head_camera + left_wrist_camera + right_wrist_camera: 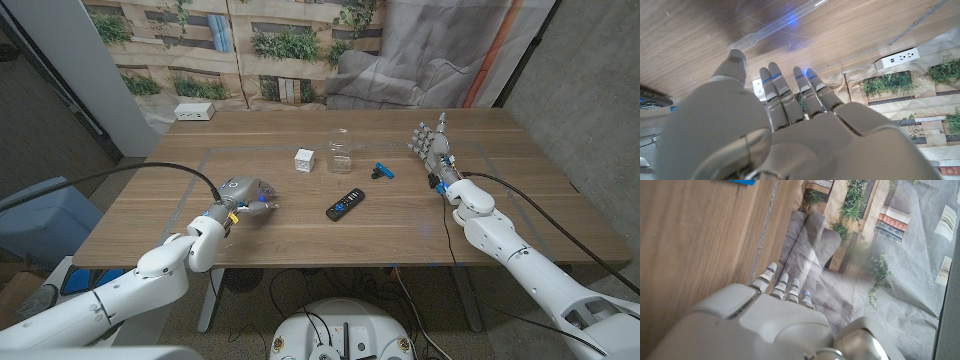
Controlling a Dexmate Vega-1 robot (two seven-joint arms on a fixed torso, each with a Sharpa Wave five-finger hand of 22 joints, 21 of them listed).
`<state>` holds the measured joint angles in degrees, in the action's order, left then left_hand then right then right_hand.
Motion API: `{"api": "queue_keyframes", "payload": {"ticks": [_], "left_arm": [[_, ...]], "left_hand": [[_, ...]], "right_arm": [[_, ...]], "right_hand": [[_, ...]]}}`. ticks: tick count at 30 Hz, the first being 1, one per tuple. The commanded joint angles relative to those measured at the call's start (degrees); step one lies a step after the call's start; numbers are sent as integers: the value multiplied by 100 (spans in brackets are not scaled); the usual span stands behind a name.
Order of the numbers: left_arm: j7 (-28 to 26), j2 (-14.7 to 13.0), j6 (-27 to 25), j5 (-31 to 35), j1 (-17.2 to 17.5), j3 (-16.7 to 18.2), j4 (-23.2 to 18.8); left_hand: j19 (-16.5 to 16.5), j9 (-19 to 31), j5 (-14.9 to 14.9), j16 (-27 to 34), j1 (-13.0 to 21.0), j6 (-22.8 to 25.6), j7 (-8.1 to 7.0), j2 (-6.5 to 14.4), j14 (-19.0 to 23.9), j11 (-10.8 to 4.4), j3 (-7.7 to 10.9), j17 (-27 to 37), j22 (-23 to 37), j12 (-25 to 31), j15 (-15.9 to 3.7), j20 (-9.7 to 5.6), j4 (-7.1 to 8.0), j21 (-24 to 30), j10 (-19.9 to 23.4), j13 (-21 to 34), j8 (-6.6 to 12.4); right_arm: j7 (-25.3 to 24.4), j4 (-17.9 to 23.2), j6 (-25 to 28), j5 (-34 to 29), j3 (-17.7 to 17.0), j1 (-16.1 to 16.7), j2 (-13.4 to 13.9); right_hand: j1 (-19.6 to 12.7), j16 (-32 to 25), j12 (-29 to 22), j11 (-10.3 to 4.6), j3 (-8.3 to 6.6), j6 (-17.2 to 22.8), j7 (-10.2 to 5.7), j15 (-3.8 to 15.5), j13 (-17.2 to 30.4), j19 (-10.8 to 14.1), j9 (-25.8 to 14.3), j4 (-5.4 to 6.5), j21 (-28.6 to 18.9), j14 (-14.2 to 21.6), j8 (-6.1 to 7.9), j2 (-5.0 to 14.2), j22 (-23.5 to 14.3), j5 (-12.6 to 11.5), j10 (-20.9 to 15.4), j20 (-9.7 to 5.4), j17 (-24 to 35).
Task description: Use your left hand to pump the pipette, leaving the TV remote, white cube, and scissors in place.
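Observation:
A clear plastic pipette (775, 27) lies on the wooden table just beyond the fingers of my left hand (785, 125). In the head view my left hand (245, 194) is over the front left of the table, fingers bent downward, nothing plainly in its grip; its thumb tip is close to one end of the pipette. The white cube (304, 159) sits mid-table, the black TV remote (345, 204) lies in front of it to the right, and the blue scissors (383, 171) lie further right. My right hand (432, 150) stands upright at the right, fingers spread, holding nothing.
A clear jar (340, 150) stands beside the white cube. A white power strip (194, 111) lies at the table's far left corner. Black cables run along both arms. A grey cloth and a plant-print backdrop hang behind the table.

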<state>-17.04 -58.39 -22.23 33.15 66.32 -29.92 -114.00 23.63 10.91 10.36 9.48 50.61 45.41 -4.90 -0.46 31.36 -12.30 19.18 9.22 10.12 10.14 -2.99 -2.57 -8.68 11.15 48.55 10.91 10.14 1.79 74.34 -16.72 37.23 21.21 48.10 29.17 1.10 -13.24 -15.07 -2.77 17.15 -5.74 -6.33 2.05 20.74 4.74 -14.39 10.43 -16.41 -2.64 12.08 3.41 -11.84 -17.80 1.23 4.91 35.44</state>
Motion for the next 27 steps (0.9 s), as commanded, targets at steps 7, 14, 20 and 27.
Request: {"api": "queue_keyframes", "payload": {"ticks": [7,14,20,27], "left_arm": [[651,-266,-120,-195,-46,140,-378],[928,-398,2,-348,-107,182,-440],[992,-471,323,-531,-136,237,-372],[620,-445,624,-774,12,454,-284]], "left_hand": [[-480,-41,-28,6,-268,-695,116,6,-783,82,-150,18,-3,-20,-336,139,4,-71,-922,-22,-18],[-899,-63,-42,16,-409,-1137,200,-16,-1148,247,-226,23,-27,-15,-207,303,6,-100,-1472,-41,-15],[-1159,-59,-45,8,-591,-1513,263,-37,-1461,449,-305,26,-32,-44,-76,340,41,-102,-1975,-54,-18],[-1289,-58,-41,24,-702,-1585,248,-19,-1554,541,-339,28,-33,-44,-29,407,70,-101,-2218,-59,13]], "right_arm": [[0,3,2,2,-1,1,3],[0,3,1,2,-1,1,2],[3,-4,-4,1,0,0,0],[2,-1,-2,2,-1,1,1]], "right_hand": [[-1,-34,-12,-10,37,14,-51,452,14,27,-17,3,-23,-64,37,333,-31,-34,-4,13,25],[-1,-32,-7,7,37,10,-57,449,13,26,-17,3,-23,-71,36,333,-31,-34,6,13,25],[-1,-34,3,-20,38,17,-56,452,14,26,-17,2,-23,-65,39,329,-31,-34,30,14,24],[-1,-35,-12,-10,39,9,-59,450,15,26,-17,2,-23,-64,35,329,-31,-34,-6,17,24]]}}
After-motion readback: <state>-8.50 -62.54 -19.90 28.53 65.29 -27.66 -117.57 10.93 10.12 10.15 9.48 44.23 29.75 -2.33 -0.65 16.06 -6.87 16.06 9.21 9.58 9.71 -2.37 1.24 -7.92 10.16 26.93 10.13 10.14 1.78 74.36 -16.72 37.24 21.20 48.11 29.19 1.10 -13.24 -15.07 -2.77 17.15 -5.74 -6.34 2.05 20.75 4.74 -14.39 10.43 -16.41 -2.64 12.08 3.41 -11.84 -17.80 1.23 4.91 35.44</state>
